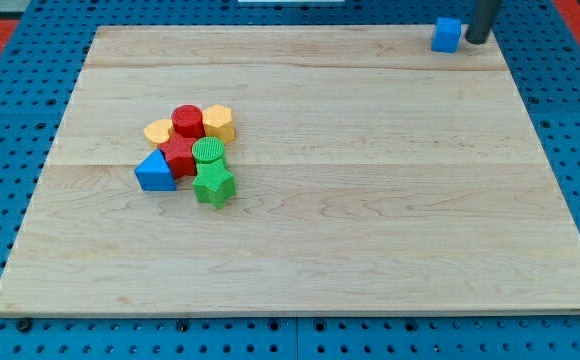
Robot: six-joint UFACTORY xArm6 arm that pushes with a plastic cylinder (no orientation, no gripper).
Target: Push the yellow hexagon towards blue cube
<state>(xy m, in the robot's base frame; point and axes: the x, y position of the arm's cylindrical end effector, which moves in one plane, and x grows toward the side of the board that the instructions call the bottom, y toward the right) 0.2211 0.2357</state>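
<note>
Sitting packed together at the view's left are a blue triangular block [155,172], a yellow heart-like block [158,131], a red star-like block [179,154], a red cylinder [188,120], a green cylinder [208,152], a green star [213,186] and the yellow hexagon [218,123]. Well apart, top right on the wooden board [370,200], the blue cube [447,35] has my tip [477,41] just beside its right; the rod stands upright and carries no jaws.

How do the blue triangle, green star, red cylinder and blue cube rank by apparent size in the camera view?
Largest to smallest as they look:
1. Blue triangle and green star, too close to split.
2. Red cylinder.
3. Blue cube, but it sits farthest from the camera, so its true size is unsure.
</note>
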